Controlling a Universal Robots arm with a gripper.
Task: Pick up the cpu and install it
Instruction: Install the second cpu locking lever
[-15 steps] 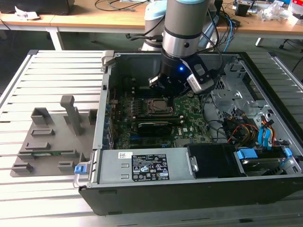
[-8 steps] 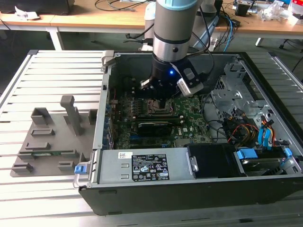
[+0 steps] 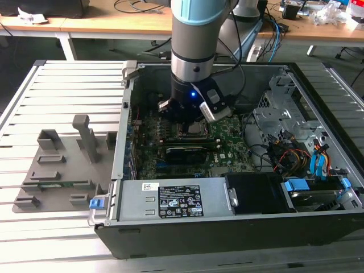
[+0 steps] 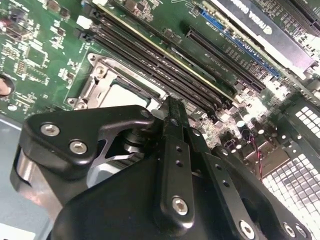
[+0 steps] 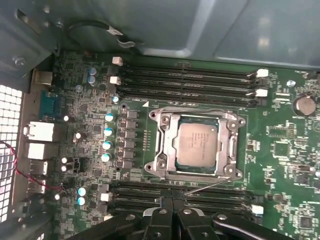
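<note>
**A:** Nearest the lens in both wrist views, the black gripper [image 5: 167, 216] of the single arm: 2 linkage arms meeting at narrow tips pressed together, jaws drawn to a slit with nothing between them.

**B:** And the cpu?

**A:** Seated. In the first wrist view the cpu [image 5: 197, 144] lies flat, silver top up, inside the metal socket frame [image 5: 162, 145] on the green motherboard [image 5: 285, 150]. The jaws hang apart from it, over the memory slots [image 5: 200, 197] just beside the socket.

**B:** Why does it sit square like that?

**A:** My reading: the frame's walls hold it aligned on all 4 sides, so it rests level. The retention lever [image 5: 205, 186] shows as a thin wire running along one side of the frame; whether it is latched I cannot tell.

**B:** The arm's pose?

**A:** In the exterior view the arm [image 3: 193, 40] stands near vertical, wrist pointing straight down into the open computer case [image 3: 170, 227], its lower end close above the board. A blue light glows on the wrist.

**B:** Anything outside the case?

**A:** A grey fixture tray [image 3: 57, 170] on the slatted metal surface [image 3: 34, 102], toward the exterior view's left, well apart from the arm. A graphics card [image 3: 187, 152] lies across the board, just beside the socket area.
</note>
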